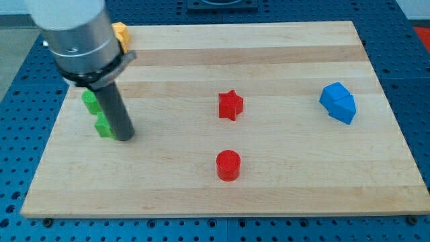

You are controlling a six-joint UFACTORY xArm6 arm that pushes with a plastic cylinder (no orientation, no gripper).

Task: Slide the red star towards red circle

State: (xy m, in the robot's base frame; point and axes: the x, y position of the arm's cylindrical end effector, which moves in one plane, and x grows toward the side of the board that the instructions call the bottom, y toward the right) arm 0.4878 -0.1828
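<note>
A wooden board (269, 47) lies on a blue perforated table (17, 161), and all the blocks rest on this board; I see no box, tray or other container.

The arm ends in a dark rod, and my tip (125, 138) stands on the board at the view's left. There is no pincer on this arm, so nothing opens or closes, and the rod holds nothing. The tip is just beside a green block (103, 126), on that block's right side; whether they touch, I cannot tell. A second green block (89, 101) is a little higher toward the view's top, partly hidden behind the rod, and its shape is not clear. A yellow block (120, 33) shows near the top left corner of the board, half covered by the grey body of the arm (77, 37).

The red star (230, 105) lies near the middle of the board, well apart from the tip, toward the view's right. The red circle (228, 165) is directly below the star, toward the view's bottom, near it but not touching. Two blue blocks (337, 102) of angular shape lie far at the view's right, together.
</note>
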